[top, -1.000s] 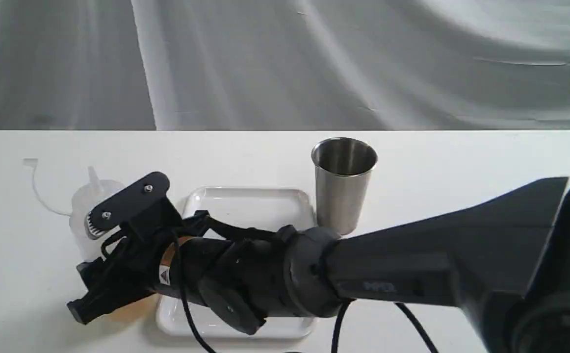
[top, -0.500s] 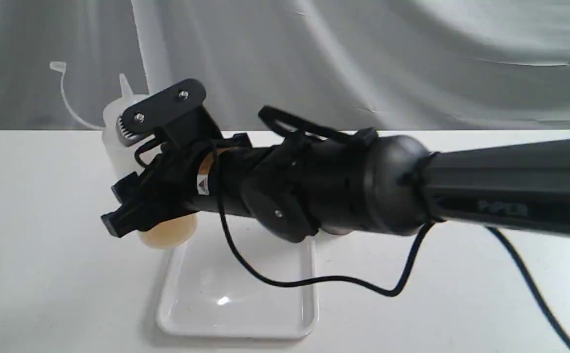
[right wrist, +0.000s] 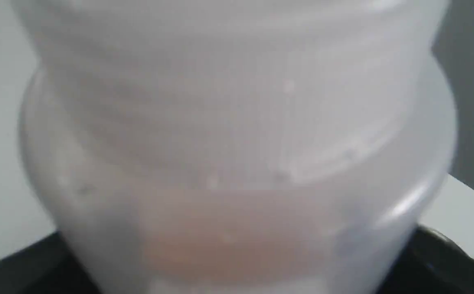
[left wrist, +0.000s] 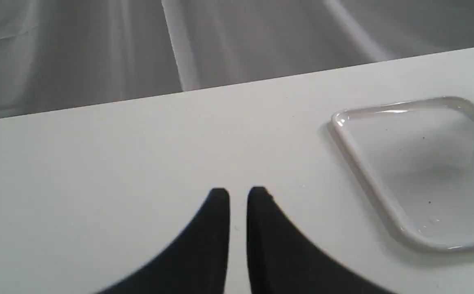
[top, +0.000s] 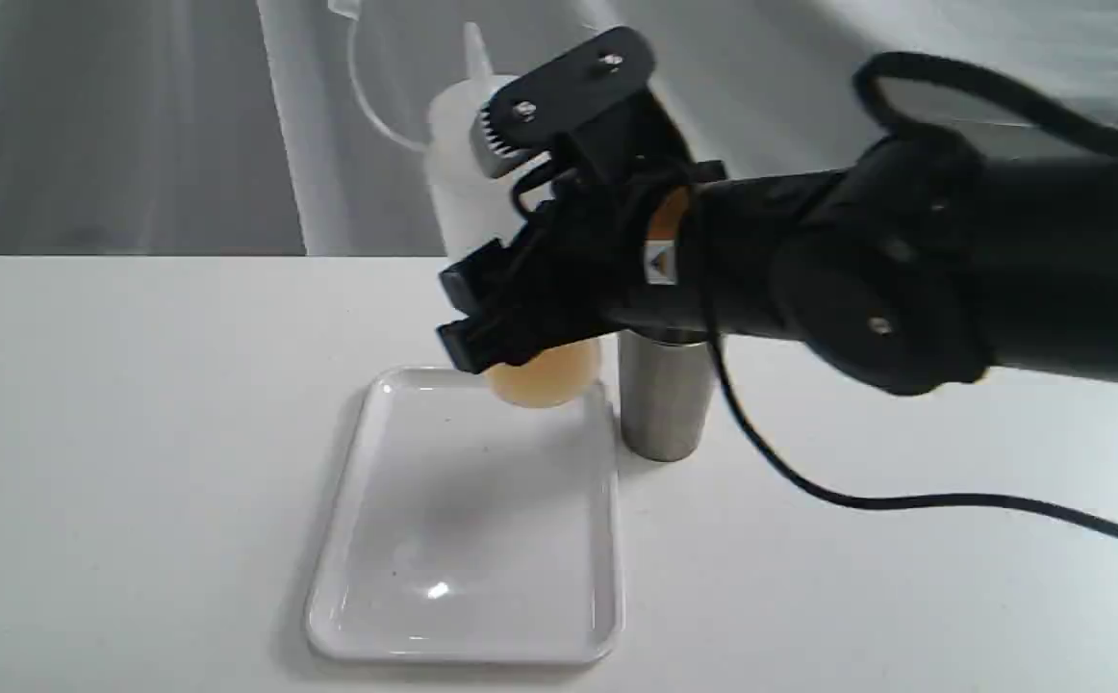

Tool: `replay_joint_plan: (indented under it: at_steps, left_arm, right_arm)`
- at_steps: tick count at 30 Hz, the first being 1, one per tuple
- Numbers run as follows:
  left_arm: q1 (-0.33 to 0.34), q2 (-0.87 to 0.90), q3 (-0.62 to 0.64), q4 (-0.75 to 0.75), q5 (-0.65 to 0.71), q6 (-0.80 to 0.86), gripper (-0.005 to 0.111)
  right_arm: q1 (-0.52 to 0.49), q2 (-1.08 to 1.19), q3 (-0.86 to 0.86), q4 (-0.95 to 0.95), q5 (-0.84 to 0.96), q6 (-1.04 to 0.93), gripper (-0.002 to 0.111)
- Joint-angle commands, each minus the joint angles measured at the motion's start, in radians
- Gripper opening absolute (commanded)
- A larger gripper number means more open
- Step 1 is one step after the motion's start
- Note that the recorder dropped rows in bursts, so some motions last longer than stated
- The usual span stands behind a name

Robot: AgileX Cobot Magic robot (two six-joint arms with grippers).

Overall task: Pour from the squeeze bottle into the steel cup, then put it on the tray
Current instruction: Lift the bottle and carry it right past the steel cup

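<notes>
- Black right arm reaches in level from the right; its gripper (top: 520,221) clamps the squeeze bottle (top: 458,164), upright in air over the tray's (top: 328,577) far edge, beside the steel cup (top: 660,404).
- Left gripper (left wrist: 238,196) over the table (left wrist: 98,163), fingers almost together, empty.

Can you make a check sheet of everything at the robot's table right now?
Surface: white table, looks clean.
Job's things: squeeze bottle upright, off the table, amber liquid at its bottom; steel cup standing beside the tray; tray empty.
Clutter: nothing seen.
Grippers: right gripper shut on the squeeze bottle; left gripper nearly closed, empty.
Cables: black cable drooping from the right arm.
Surroundings: grey cloth backdrop.
</notes>
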Motion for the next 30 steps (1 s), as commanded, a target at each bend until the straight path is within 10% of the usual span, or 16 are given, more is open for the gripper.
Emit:
replay_joint_plan:
  at_steps: [1, 30]
  left_arm:
    - [-0.003, -0.005, 0.004, 0.001, -0.007, -0.002, 0.008]
    - [-0.003, -0.005, 0.004, 0.001, -0.007, -0.002, 0.008]
  right_arm:
    - [-0.044, -0.097, 0.050, -0.023, 0.037, 0.001, 0.038]
    - [-0.317, -0.278, 0.279, -0.250, 0.186, 0.126, 0.038]
